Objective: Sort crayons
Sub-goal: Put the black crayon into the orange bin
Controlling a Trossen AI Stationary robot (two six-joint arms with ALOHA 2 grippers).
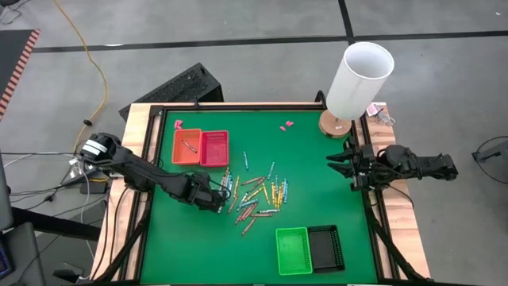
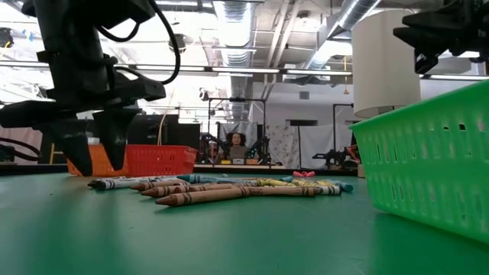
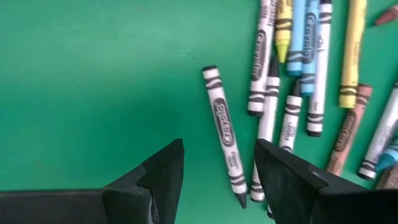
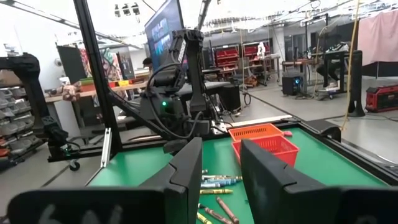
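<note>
Overhead looks straight down; low camera level at tabletop; both share crayons [image 1: 255,195].

Even, bright light falls from ceiling strip lamps [image 2: 229,11], leaving only soft shadows on the green mat [image 1: 309,167]. The near basket [image 2: 435,160] and the close fingers [image 3: 163,180] look blurred; backlit arms show as silhouettes.

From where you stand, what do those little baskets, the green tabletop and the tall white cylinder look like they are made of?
The green basket looks like moulded plastic, slightly glossy, its walls a slotted lattice; the orange basket, red basket and black basket match it. The tabletop seems a matte mat or felt, with faint creases and no shine. The white cylinder could be smooth card or plastic, standing on what looks like a wooden disc.
</note>
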